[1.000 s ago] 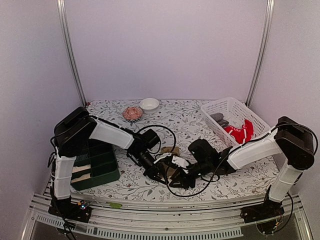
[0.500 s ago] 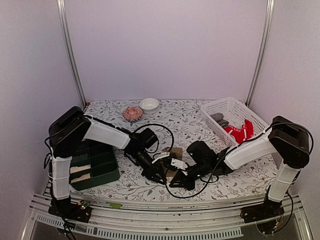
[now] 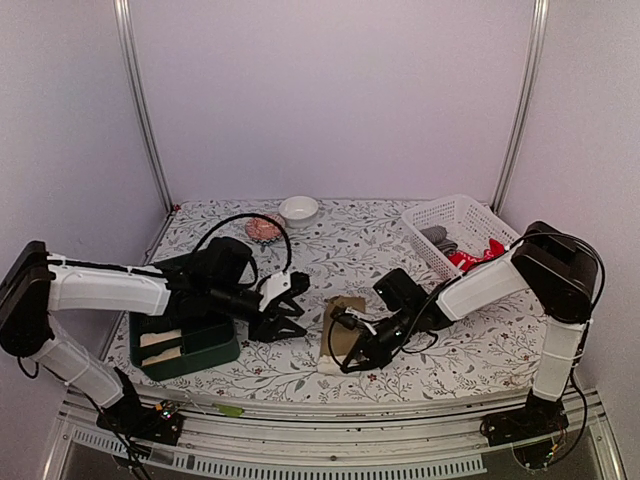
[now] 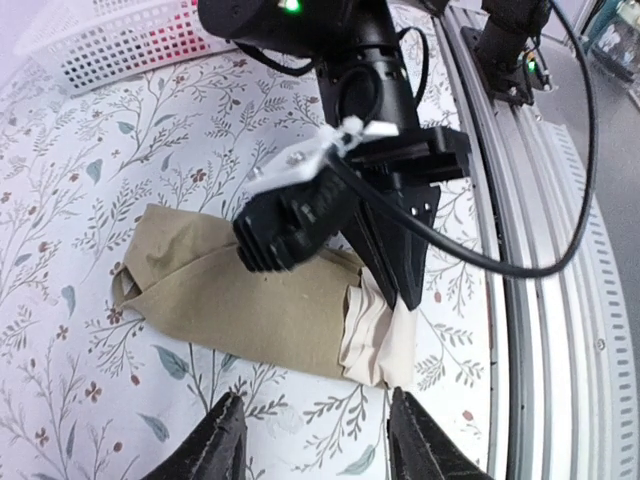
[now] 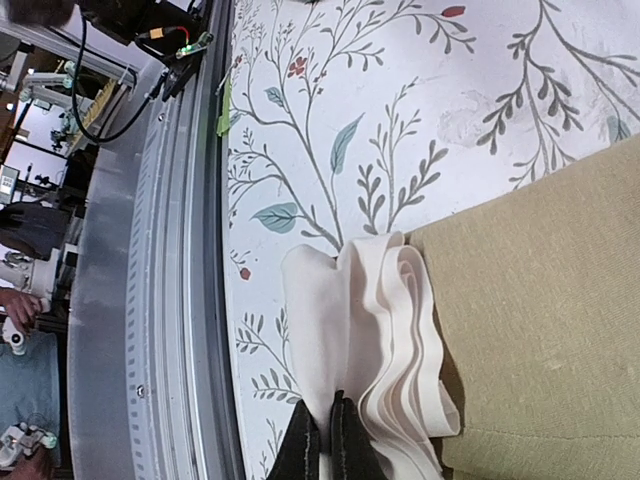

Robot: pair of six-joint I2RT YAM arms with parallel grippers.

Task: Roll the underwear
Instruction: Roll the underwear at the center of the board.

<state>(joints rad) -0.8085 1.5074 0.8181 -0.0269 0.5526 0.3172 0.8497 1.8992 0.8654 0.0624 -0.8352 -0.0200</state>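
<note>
Hovering over the flowered tablecloth (image 3: 380,235) left of centre, the left gripper (image 3: 293,308) has its fingers apart with nothing between them. It stands off from the cloth, well short of touching it.

Right of it, in the middle of the table, lies the khaki underwear (image 3: 347,315). It is folded into a long flat strip that runs from the back toward the near edge. Its tan cloth is smooth, with one corner poking out at the far end. At the near end a cream band (image 5: 370,330) bunches up in several soft wavy folds. The right gripper (image 3: 352,360) comes in low from the right. Its fingers are together, pinching the edge of that cream band.

At the far left sits a dark green bin (image 3: 215,350), with cream pieces (image 3: 160,345) in its near compartment. Along the back stand a small pink dish (image 3: 265,227) and a white bowl (image 3: 298,208); their contents cannot be made out. At the right a white mesh basket (image 3: 440,215) holds a grey garment (image 3: 436,237) and a bright red garment (image 3: 468,260), which is partly hidden by the right arm.
</note>
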